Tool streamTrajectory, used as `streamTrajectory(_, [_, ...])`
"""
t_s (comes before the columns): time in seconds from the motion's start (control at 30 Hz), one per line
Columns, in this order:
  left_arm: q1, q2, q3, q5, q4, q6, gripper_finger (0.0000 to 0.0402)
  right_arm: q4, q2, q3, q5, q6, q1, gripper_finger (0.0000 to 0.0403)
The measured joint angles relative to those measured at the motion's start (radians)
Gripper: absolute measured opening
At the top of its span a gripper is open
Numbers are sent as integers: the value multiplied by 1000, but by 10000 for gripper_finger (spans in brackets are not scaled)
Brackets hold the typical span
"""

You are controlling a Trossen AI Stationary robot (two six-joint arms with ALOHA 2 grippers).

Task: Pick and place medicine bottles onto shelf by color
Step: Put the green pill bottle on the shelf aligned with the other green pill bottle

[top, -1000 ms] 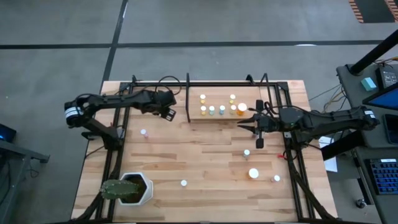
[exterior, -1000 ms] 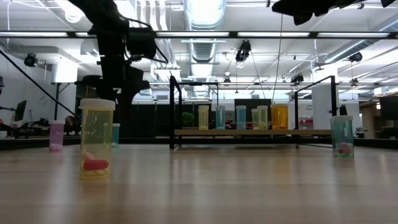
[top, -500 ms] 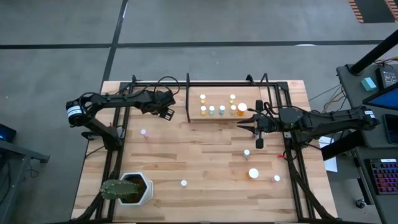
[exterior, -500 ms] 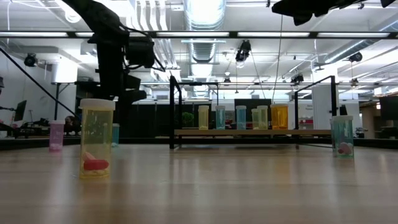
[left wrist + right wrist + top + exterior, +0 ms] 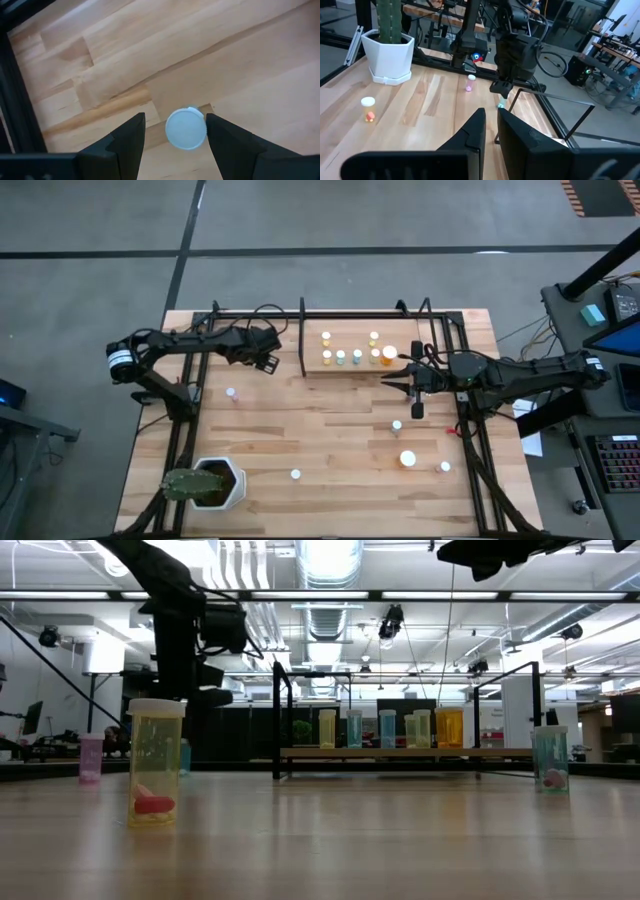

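Pale-capped small round bottle (image 5: 186, 129) stands on the wooden surface (image 5: 240, 75) directly below the left hand (image 5: 175, 131), between its spread fingers, untouched. Right hand (image 5: 490, 131) waits, fingers together.

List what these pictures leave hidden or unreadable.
- Right gripper: cut off by the low view's top edge.
- Shelf rows: in the low view, front bottles overlap those behind.
- Pills inside shelf bottles: too small.
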Motion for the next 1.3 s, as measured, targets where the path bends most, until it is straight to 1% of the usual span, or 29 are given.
streamTrajectory(0.27, [0,0,-31,3,54,0,189,0,0,0,0,0,0,38])
streamTrajectory(0.37, [0,0,-33,3,51,-1,171,0,0,0,0,0,0,38])
streamTrajectory(0.6, [0,0,-32,3,50,-3,107,0,0,0,0,0,0,38])
streamTrajectory(0.7, [-1,0,-26,3,48,-3,98,0,0,0,0,-1,-1,38])
streamTrajectory(0.83, [-11,-5,-5,23,28,-1,102,0,0,0,0,-1,-1,38])
streamTrajectory(0.9, [-24,-12,25,38,-18,-1,104,0,0,0,0,-1,-1,38])
streamTrajectory(1.03, [-75,-17,129,80,-222,-1,104,0,0,0,0,-1,-1,38])
streamTrajectory(1.1, [-122,-21,201,108,-326,0,104,0,0,0,0,-1,-1,38])
streamTrajectory(1.17, [-175,-25,281,139,-396,0,104,0,0,0,0,-1,-1,38])
streamTrajectory(1.23, [-236,-25,368,182,-443,2,104,0,0,0,0,-1,-1,38])
streamTrajectory(1.3, [-306,-25,452,214,-456,14,104,0,0,0,0,-1,-1,38])
